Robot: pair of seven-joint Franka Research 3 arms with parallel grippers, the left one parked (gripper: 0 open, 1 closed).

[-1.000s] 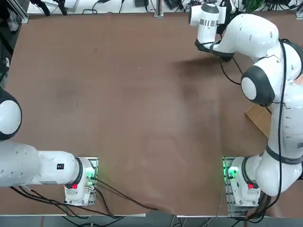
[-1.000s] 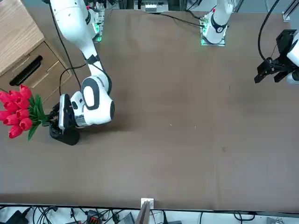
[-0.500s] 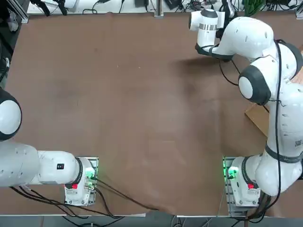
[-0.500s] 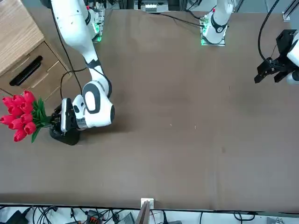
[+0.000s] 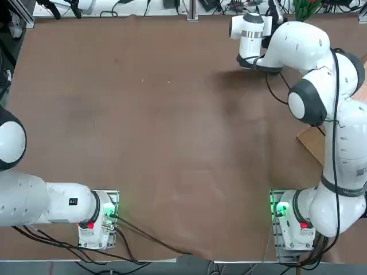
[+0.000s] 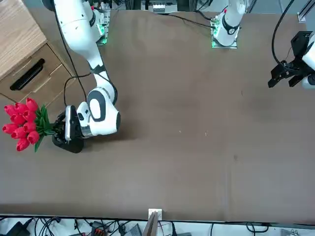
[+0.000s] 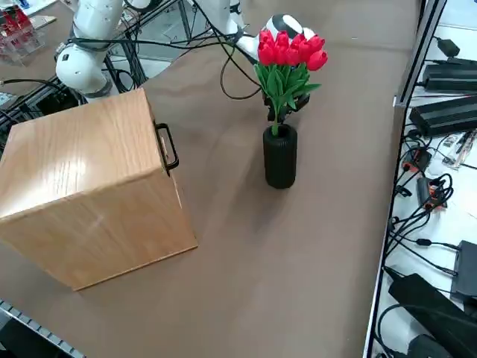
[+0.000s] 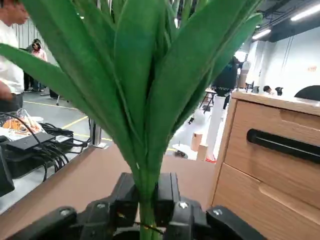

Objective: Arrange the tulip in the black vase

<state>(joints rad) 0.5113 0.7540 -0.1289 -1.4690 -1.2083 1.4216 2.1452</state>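
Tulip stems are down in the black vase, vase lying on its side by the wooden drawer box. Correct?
Not quite. The black vase stands upright on the table, as the right side view shows. The rest holds: the tulip has its stems in the vase mouth, next to the wooden drawer box, with the right end effector at the stems.

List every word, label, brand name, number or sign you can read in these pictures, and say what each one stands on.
None can be read.
A small dark mark on the parked left arm is too small to make out.
The black vase, the tulip and the wooden box carry no text.
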